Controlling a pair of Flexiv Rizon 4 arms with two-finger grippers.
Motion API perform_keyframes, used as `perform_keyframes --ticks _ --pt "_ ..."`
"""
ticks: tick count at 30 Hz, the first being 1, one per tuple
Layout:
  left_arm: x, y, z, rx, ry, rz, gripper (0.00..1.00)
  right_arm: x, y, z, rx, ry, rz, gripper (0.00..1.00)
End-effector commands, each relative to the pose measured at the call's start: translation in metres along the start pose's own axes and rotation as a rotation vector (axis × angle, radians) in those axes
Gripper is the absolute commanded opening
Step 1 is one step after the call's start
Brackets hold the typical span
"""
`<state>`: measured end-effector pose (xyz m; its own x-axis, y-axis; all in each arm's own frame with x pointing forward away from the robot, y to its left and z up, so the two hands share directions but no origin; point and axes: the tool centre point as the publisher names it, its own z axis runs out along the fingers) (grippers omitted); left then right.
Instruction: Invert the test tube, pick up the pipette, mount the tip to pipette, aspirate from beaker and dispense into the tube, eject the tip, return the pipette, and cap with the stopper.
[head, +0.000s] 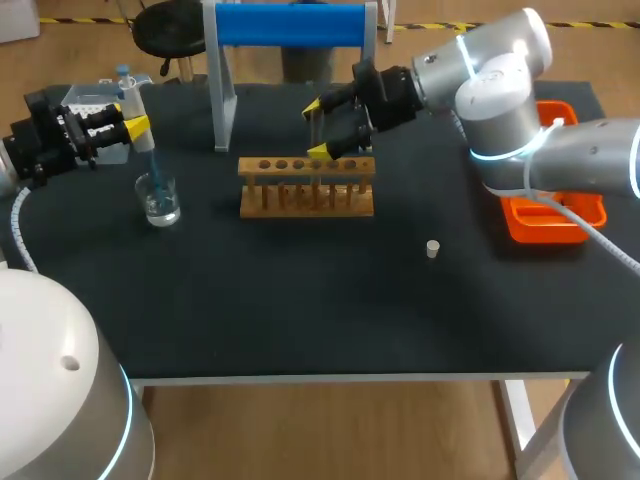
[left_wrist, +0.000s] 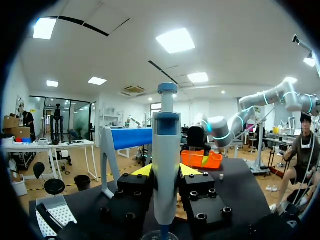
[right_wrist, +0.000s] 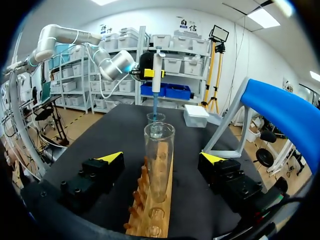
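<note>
1. Black table (head: 300, 310): my left gripper (head: 135, 118) clamps the pipette (left_wrist: 165, 165), whose tip is in the beaker (head: 159, 200).
2. My right gripper (head: 318, 130) stands open astride the test tube (right_wrist: 159, 150), which is upright in the wooden rack (head: 306, 190).
3. Risk: a slanted lift could topple the beaker.
4. The blue stand (head: 290, 25) crowds the rack from behind, but there is open room around the stopper (head: 432, 248).

A clear glass test tube (right_wrist: 159, 160) stands in a wooden rack (head: 306, 187) on the matt black table (head: 300, 300).
</note>
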<state>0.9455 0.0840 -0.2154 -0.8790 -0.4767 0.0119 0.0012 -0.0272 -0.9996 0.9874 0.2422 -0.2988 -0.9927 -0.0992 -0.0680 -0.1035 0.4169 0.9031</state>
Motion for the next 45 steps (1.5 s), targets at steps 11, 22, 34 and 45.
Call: perform_keyframes --ticks 11,22,34,45 --pt "-0.0007 -0.0002 -0.0010 0.001 0.004 -0.001 0.00 -0.0032 -0.0017 0.0063 0.003 -0.036 0.020 1.00" --pt "-0.0007 -0.0002 -0.0010 0.001 0.004 -0.001 0.00 -0.0032 -0.0017 0.0063 0.003 -0.036 0.020 1.00" --pt "-0.0007 -0.0002 -0.0010 0.001 0.004 -0.001 0.00 -0.0032 -0.0017 0.0063 0.003 -0.036 0.020 1.00" --pt "-0.0007 -0.0002 -0.0010 0.001 0.004 -0.001 0.00 -0.0006 -0.0015 0.0097 0.028 -0.059 -0.013 1.00"
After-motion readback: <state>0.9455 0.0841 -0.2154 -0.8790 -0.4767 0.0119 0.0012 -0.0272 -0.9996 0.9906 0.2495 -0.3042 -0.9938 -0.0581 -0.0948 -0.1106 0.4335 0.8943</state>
